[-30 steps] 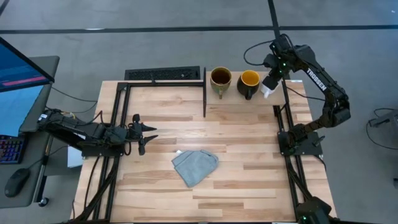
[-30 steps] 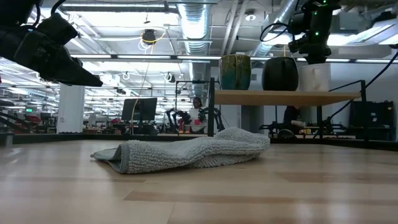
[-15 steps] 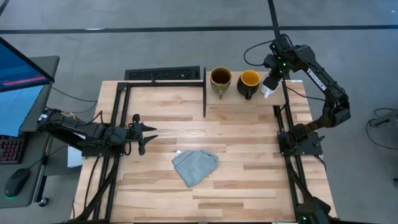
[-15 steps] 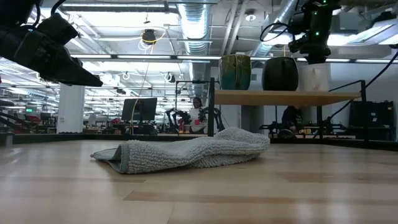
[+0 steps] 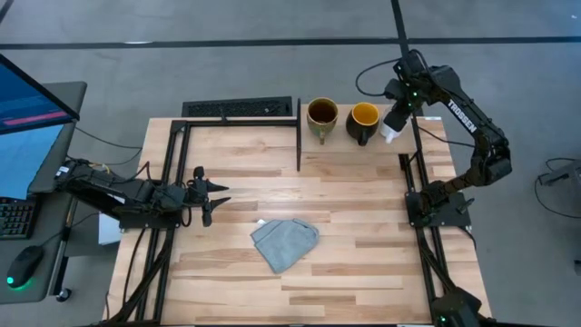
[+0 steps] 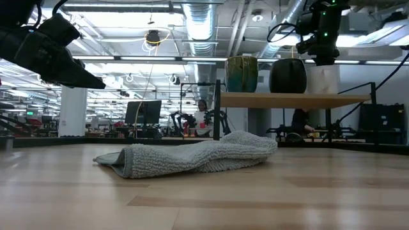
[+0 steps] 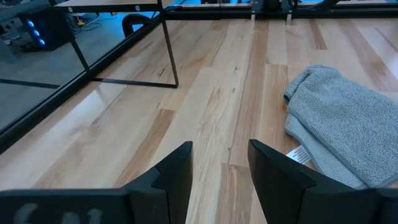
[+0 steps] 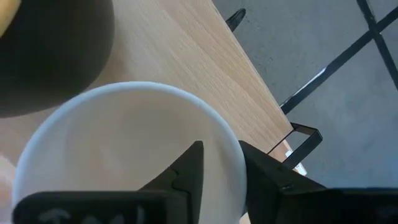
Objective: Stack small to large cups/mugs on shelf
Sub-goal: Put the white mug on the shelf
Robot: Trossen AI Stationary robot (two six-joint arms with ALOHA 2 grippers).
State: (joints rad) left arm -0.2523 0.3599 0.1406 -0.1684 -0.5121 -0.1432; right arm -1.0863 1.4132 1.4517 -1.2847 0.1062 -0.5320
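Observation:
Three mugs stand in a row on the raised shelf [image 6: 287, 99] at the table's far side: an olive-tan mug [image 5: 322, 115], a dark mug with a yellow-orange inside [image 5: 363, 121], and a smaller white mug [image 6: 324, 80] at the right end. My right gripper [image 5: 392, 125] comes down from above and is part open around the white mug's wall. My left gripper [image 5: 218, 195] hangs open and empty over the table's left part, left of a grey-blue cloth [image 5: 284, 241]. My right gripper has let go of the white mug, its fingers still astride the rim and wall [image 8: 229, 163], on the side away from the dark mug. One finger [image 8: 189, 167] is inside the mug and the other [image 8: 267, 177] outside. The fingers point down from above. The mug stands upright with its base on the shelf.
The crumpled cloth [image 6: 192, 156] lies in the middle of the tabletop and also shows in the left wrist view [image 7: 342, 130]. A black upright [image 5: 299, 136] edges the shelf's left side. Black frame rails [image 5: 413, 209] run along the table's left and right sides.

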